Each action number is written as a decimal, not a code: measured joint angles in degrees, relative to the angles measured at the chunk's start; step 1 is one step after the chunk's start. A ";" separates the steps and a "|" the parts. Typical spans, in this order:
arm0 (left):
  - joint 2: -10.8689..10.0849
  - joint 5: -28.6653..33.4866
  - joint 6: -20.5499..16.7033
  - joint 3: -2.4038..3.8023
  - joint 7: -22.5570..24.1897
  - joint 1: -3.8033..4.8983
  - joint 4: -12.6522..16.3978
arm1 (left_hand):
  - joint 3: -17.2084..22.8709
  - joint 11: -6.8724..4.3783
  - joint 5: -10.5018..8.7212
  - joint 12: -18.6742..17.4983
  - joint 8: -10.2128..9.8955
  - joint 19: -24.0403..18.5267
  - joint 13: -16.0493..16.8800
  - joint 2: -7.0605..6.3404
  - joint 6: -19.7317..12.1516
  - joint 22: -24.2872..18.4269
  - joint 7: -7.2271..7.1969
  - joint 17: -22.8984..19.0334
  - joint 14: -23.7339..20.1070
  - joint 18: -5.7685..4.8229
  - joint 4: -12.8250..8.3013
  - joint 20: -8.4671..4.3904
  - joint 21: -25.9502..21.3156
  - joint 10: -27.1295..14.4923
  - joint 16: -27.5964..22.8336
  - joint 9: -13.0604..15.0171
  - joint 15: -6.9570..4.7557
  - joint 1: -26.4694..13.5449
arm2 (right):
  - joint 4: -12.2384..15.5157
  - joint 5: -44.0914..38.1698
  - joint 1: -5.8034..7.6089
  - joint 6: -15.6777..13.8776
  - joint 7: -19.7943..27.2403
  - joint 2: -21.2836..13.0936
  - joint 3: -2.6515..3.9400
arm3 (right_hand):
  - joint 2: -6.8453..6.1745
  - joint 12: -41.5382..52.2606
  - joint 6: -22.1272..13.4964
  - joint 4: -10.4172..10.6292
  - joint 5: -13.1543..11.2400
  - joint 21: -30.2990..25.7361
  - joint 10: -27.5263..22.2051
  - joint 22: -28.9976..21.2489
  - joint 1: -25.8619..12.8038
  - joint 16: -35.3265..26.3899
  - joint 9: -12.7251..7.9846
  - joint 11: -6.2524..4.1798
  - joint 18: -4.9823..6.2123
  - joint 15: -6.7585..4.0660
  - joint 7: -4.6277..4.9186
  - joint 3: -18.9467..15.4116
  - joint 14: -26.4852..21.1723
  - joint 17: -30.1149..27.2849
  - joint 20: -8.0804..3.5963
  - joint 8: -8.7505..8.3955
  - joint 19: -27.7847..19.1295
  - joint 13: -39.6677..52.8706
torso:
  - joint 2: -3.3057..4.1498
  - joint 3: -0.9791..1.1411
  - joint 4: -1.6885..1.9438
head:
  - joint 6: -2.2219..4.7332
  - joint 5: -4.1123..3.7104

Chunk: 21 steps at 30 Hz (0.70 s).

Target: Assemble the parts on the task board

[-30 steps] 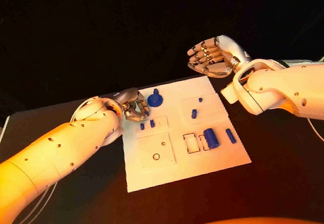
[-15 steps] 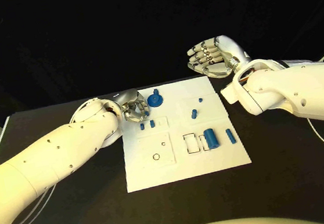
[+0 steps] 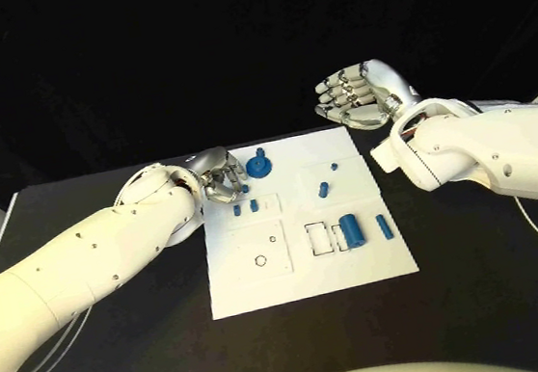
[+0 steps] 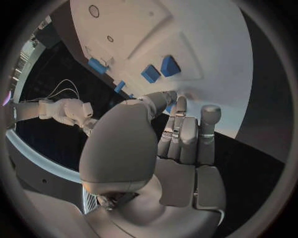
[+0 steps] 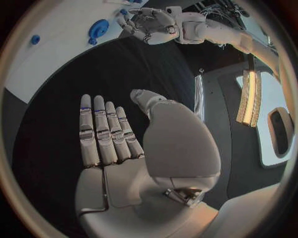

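Hovering left robot hand (image 3: 222, 179), fingers apart, empty

No legible txt, labels or nos.

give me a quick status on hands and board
Left hand at board's far left corner, holding nothing seen. Right hand raised, empty. Blue parts loose on board. Nothing blocking.

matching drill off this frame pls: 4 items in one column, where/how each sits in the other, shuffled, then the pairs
1. left hand
2. right hand
3. round blue part
4. blue cylinder

A. raised beyond the task board's far right corner, holding nothing
B. lying beside the rectangular outline, near half of the board
C. at the board's far left edge
D. on the board's far edge, just right of the left hand

Pairs: 1-C, 2-A, 3-D, 4-B
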 measured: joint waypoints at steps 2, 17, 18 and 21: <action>-0.23 -0.03 -0.05 0.04 -0.07 -0.01 -0.01 | 0.00 0.00 0.00 0.00 -0.01 0.00 0.06 0.00 -0.01 -0.08 0.00 -0.25 -0.21 0.00 0.00 0.00 0.00 0.00 0.00 -0.07 -0.20 0.00 | -0.29 -0.55 0.00 0.52 -0.39 -0.04 0.00 | 0.58 0.10 0.80 -0.60 -0.75 1.11 1.26 0.04 0.58 1.26 0.00 -0.93 0.00 -0.96 0.20 0.10 2.84 0.20 -0.99 0.00 2.62 0.03 | 0.00 0.01 -0.01 | 0.03 0.02; -5.75 3.46 -0.55 4.53 0.03 -0.03 2.65 | -0.33 1.54 0.00 -1.17 -0.37 -9.65 0.78 -0.30 0.47 -9.98 1.23 -22.59 -15.99 0.91 0.02 0.95 -8.13 -3.82 -8.25 -0.93 1.11 -0.30 | -4.82 -17.42 0.00 13.16 -8.02 -0.24 0.00 | 0.37 -0.02 8.85 -6.17 -3.28 19.62 16.56 10.11 3.57 18.83 -0.31 -6.74 -0.01 -8.96 -3.98 0.83 22.61 13.50 -10.32 0.00 21.30 1.13 | -0.10 0.03 0.02 | 1.12 -0.82; -6.41 4.69 -0.74 4.85 0.25 -0.03 3.22 | -0.50 1.54 0.00 -0.59 0.26 -9.96 1.07 -0.30 1.46 -10.26 1.58 -23.99 -16.75 0.91 0.19 0.90 -8.61 -3.82 -9.14 -0.93 1.10 -0.30 | -5.01 -19.21 0.00 14.09 -8.77 -0.23 0.00 | 0.11 -0.66 9.19 -6.23 -3.57 21.51 17.19 11.54 3.31 22.18 -0.36 -6.99 -0.01 -9.12 -4.32 1.60 22.54 16.13 -10.54 -0.27 21.52 1.42 | -0.10 0.03 0.02 | 1.25 -0.90; -8.84 10.51 -1.53 5.61 1.58 -0.12 5.30 | -0.97 1.31 0.00 0.55 1.04 -10.58 1.55 0.02 2.59 -11.01 2.15 -25.58 -17.30 0.91 0.65 0.91 -9.85 -3.59 -10.92 -0.93 1.13 -0.62 | -5.51 -25.50 -0.03 16.76 -11.40 -0.18 0.00 | -1.04 -1.99 9.56 -5.99 -4.24 28.52 17.63 18.26 2.16 31.65 -0.34 -7.27 -0.01 -9.12 -4.48 3.38 22.53 23.35 -10.68 -1.00 22.42 2.05 | -0.08 0.03 0.03 | 1.58 -1.25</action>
